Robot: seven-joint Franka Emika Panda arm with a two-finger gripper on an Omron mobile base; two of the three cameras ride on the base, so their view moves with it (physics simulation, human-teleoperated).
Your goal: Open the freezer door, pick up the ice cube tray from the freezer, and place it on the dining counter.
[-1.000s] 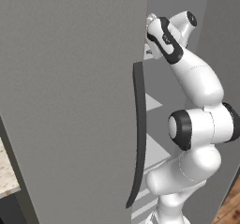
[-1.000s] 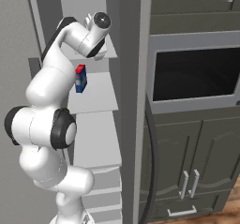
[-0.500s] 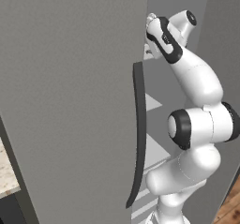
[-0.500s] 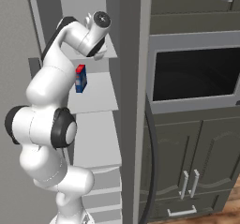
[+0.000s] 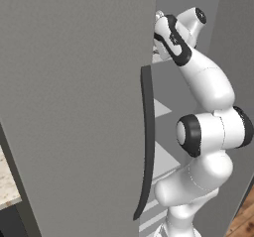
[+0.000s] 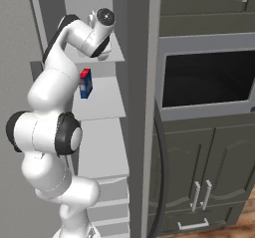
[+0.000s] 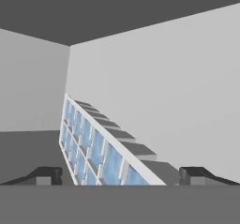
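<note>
The freezer door is swung open at the left, its long dark curved handle facing me. My arm reaches up into the freezer at an upper shelf. In the hand view the pale blue ice cube tray lies on that shelf, running from the middle left down to between my fingertips. The gripper is open, one fingertip on each side of the tray's near end and apart from it. A corner of the beige speckled dining counter shows past the door.
A small red and blue box stands on the shelf below my hand. Right of the freezer stands a dark cabinet with an oven opening. A second dark curved handle runs down the panel beside it.
</note>
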